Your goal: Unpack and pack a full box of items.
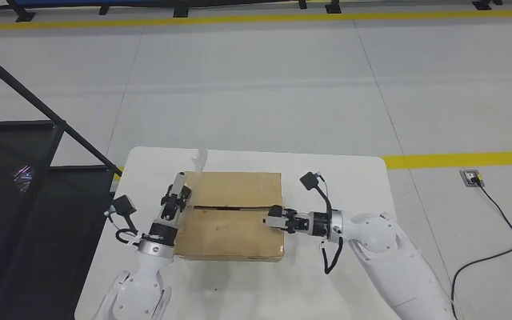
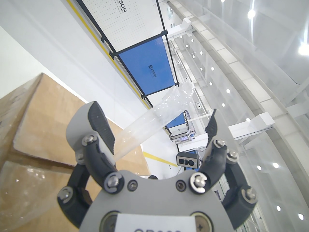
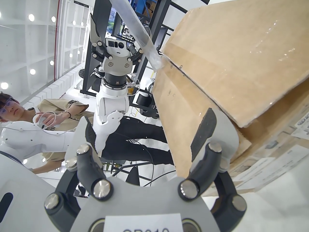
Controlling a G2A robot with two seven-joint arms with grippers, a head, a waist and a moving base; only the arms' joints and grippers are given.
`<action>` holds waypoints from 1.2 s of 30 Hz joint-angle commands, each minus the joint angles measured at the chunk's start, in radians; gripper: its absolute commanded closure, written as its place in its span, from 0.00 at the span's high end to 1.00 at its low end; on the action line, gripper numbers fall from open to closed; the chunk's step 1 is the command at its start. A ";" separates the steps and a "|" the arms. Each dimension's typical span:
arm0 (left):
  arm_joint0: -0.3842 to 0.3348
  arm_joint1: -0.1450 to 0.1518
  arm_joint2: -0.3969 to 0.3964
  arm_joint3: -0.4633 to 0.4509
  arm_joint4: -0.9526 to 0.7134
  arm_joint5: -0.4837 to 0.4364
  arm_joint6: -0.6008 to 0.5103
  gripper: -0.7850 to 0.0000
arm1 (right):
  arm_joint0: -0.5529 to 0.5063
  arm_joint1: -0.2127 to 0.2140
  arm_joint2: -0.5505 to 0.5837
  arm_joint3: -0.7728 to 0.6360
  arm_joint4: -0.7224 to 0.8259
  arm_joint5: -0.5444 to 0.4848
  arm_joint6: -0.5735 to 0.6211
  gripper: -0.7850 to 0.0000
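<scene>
1 box (image 1: 232, 228) lies between left end effector (image 1: 179, 194) and right end effector (image 1: 273, 218).

One brown cardboard box (image 1: 230, 214) sits on one white rectangular table (image 1: 352, 184). The box has two top flaps, a far flap (image 1: 238, 189) and a near flap (image 1: 232, 234), which meet at one seam (image 1: 236, 207). One strip of clear plastic tape (image 1: 200, 158) stands up from the box's left end. At least two white paper labels (image 3: 301, 125) show on its right side. There are two grippers, the left gripper (image 1: 179, 195) at the box's left and the right gripper (image 1: 274, 218) at its right, each with two fingers spread apart. Two yellow lines (image 1: 240, 19) run on the floor, and one grey socket plate (image 1: 471, 178) lies at the right.
</scene>
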State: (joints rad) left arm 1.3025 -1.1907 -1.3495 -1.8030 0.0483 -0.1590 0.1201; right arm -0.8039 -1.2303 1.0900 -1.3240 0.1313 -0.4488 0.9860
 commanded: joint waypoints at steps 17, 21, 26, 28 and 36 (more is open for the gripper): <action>-0.022 -0.027 0.085 0.020 0.074 0.007 -0.015 1.00 | 0.007 0.005 -0.003 0.019 0.021 -0.011 0.003 1.00; -0.004 -0.029 0.073 -0.010 0.077 -0.006 -0.015 1.00 | 0.013 0.005 -0.014 0.026 0.025 -0.005 0.012 1.00; 0.041 -0.026 0.020 -0.069 0.061 -0.026 -0.013 1.00 | 0.011 0.009 -0.002 0.022 0.058 -0.032 0.031 1.00; 0.063 -0.025 -0.010 -0.095 0.046 -0.039 -0.015 1.00 | -0.004 0.014 0.016 0.002 0.073 -0.060 0.049 1.00; 0.167 -0.015 -0.193 -0.182 -0.074 -0.107 -0.048 1.00 | -0.085 0.041 0.084 -0.140 -0.044 -0.138 0.036 1.00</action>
State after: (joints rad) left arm 1.4545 -1.2062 -1.5196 -1.9800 -0.0178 -0.2589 0.0754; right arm -0.8906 -1.1893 1.1765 -1.4674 0.0769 -0.5890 1.0219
